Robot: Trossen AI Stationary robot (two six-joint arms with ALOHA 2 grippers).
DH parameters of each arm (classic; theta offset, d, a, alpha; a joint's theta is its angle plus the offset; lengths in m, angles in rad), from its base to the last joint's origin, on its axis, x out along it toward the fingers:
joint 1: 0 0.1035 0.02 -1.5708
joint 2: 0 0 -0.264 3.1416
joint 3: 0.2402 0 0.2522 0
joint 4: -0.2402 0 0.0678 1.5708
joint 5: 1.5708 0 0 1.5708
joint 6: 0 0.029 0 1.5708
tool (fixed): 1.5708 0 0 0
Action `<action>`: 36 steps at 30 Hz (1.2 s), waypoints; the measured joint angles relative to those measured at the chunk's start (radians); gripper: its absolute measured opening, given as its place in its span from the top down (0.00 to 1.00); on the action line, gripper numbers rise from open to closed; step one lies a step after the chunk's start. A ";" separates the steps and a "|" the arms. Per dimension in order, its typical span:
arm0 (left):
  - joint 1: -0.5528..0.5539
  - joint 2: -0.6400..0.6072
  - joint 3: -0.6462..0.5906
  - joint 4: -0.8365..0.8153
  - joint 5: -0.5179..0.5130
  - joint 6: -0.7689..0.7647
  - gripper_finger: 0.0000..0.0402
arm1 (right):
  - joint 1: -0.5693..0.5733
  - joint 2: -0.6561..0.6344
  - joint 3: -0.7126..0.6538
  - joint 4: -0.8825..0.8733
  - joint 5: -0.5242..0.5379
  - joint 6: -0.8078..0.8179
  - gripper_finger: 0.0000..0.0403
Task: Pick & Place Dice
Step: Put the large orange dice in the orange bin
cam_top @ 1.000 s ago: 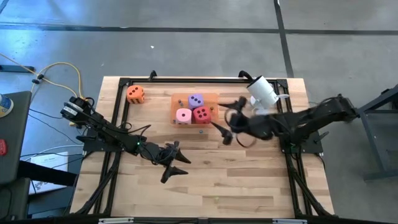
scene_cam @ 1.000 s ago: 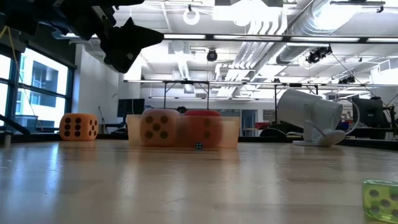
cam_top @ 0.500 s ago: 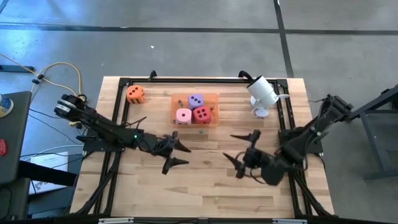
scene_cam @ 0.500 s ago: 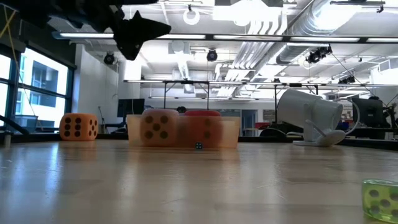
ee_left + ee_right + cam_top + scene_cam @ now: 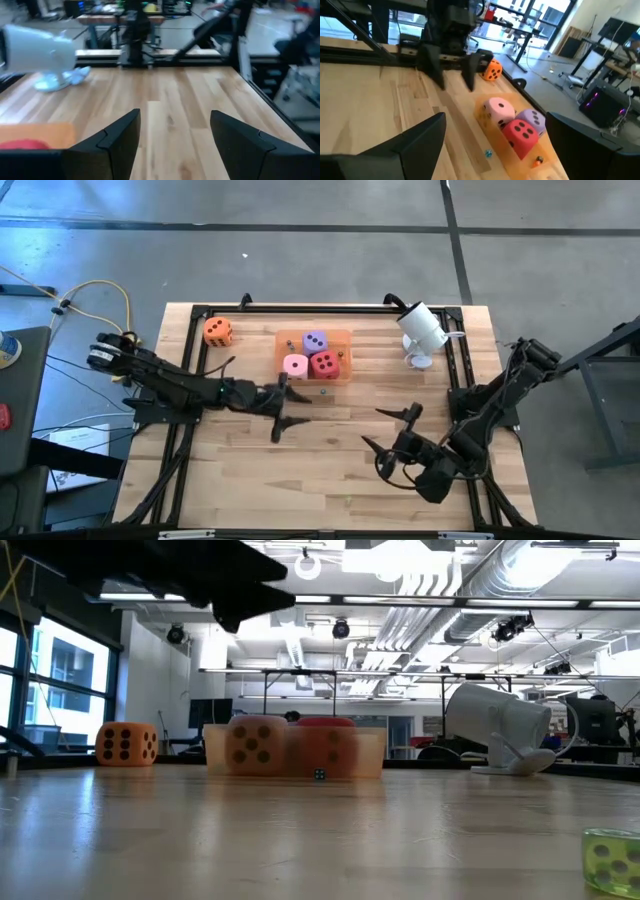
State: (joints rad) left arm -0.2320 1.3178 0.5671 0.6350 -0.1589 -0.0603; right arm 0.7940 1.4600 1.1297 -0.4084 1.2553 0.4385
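Observation:
The orange die point(image 5: 219, 331) stands alone on the table near the far left corner. The pink die point(image 5: 295, 366), red die point(image 5: 324, 364) and purple die point(image 5: 316, 341) sit inside the translucent orange tray point(image 5: 340, 336). My left gripper point(image 5: 284, 408) hangs open above the table, just near-left of the tray. My right gripper point(image 5: 392, 438) is open too, over the near right part of the table. The right wrist view shows the pink die point(image 5: 498, 110), purple die point(image 5: 532, 120), red die point(image 5: 520, 136) and orange die point(image 5: 492, 70).
A white camera on a stand point(image 5: 422, 330) sits near the far right corner. A tiny die point(image 5: 322, 391) lies just in front of the tray, and a small green die point(image 5: 610, 860) lies close to the low camera. Black frame rails point(image 5: 190, 370) run along the table's sides.
My right gripper has pulled away from the tray's right side toward the table's near edge, staying open. My left gripper has moved toward the far edge, closer to the tray. No die has moved.

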 joint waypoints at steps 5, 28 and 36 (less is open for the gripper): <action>0.053 0.000 0.000 -0.008 -0.003 -0.065 0.42 | 0.012 0.002 0.000 -0.043 -0.022 0.103 0.17; 0.018 0.001 0.000 -0.002 0.022 0.137 0.18 | 0.011 0.019 0.000 -0.060 -0.085 0.253 0.17; -0.022 0.001 0.000 -0.002 -0.033 0.090 0.01 | 0.004 0.019 0.000 -0.061 -0.085 0.215 0.17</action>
State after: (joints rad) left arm -0.2539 1.3186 0.5671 0.6331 -0.1919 0.0296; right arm 0.7981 1.4788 1.1297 -0.4690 1.1703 0.6533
